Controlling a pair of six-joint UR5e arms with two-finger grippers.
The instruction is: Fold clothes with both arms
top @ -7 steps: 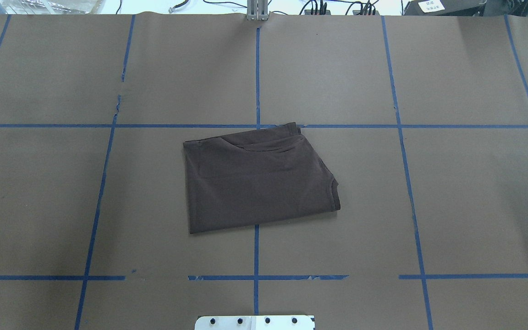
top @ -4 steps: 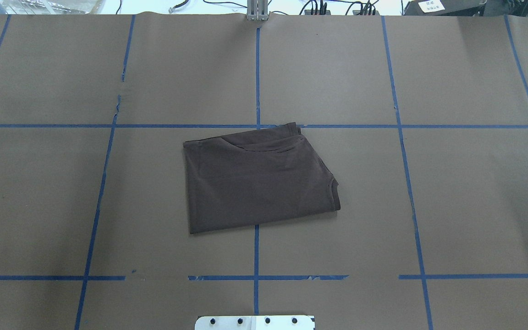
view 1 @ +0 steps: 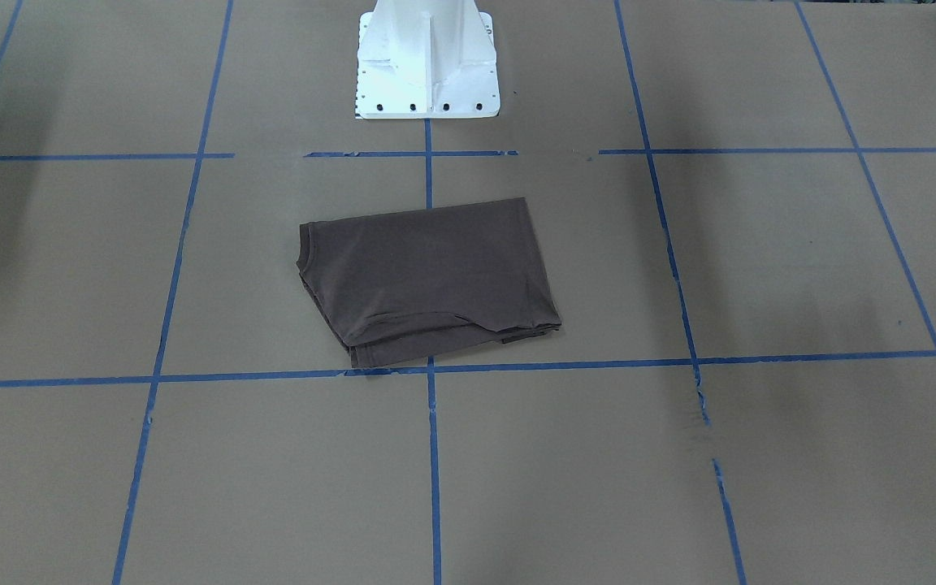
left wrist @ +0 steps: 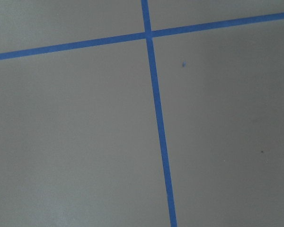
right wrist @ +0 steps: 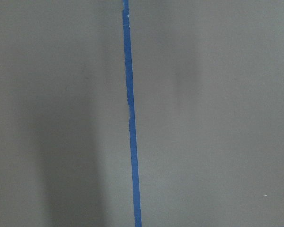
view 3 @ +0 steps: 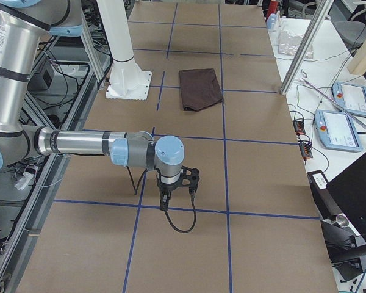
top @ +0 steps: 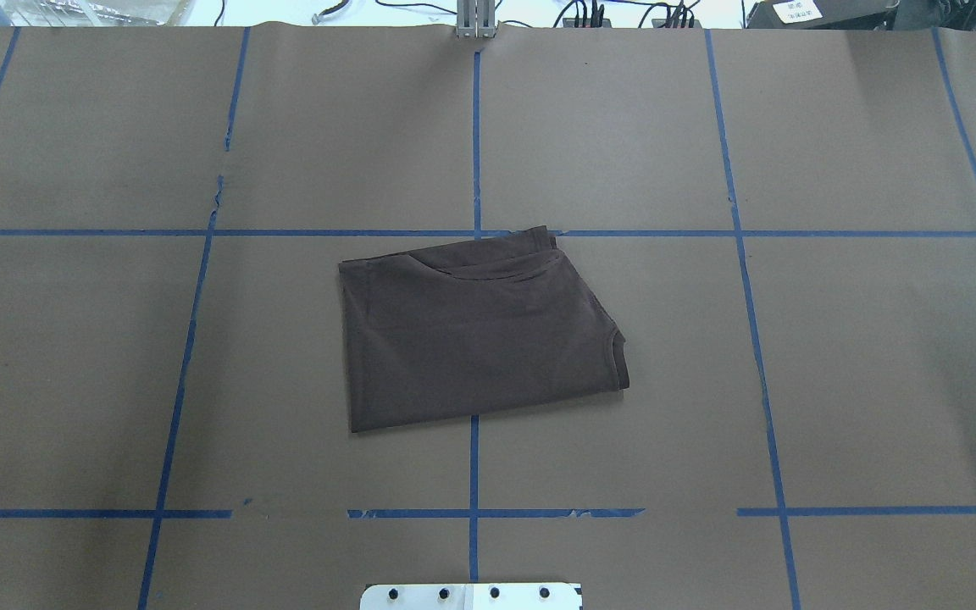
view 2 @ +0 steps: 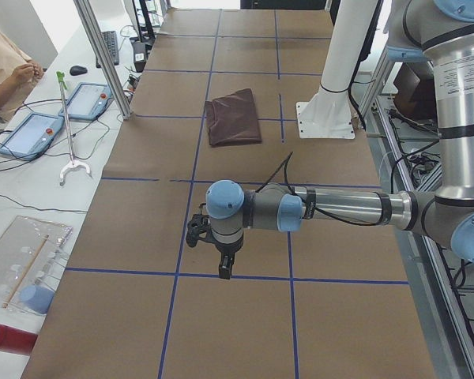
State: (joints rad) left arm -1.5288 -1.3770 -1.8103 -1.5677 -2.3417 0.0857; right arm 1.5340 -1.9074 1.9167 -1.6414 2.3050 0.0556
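Observation:
The clothes are one dark brown T-shirt (top: 479,335), folded into a compact, roughly rectangular packet that lies flat at the table's middle (view 1: 427,276). It also shows in the side views (view 2: 233,117) (view 3: 199,88). Neither arm touches it. The left gripper (view 2: 223,268) hangs well above bare table far out toward the table's left end. The right gripper (view 3: 171,190) hangs the same way toward the right end. Both show only in the side views, so I cannot tell whether they are open or shut. Both wrist views hold only brown paper and blue tape.
Brown paper with a blue tape grid (top: 475,127) covers the table. The white pedestal base (view 1: 427,57) stands at the robot's edge behind the shirt. A person's arm (view 2: 4,67), tablets (view 2: 31,134) and a grabber tool (view 2: 67,126) sit on the side bench.

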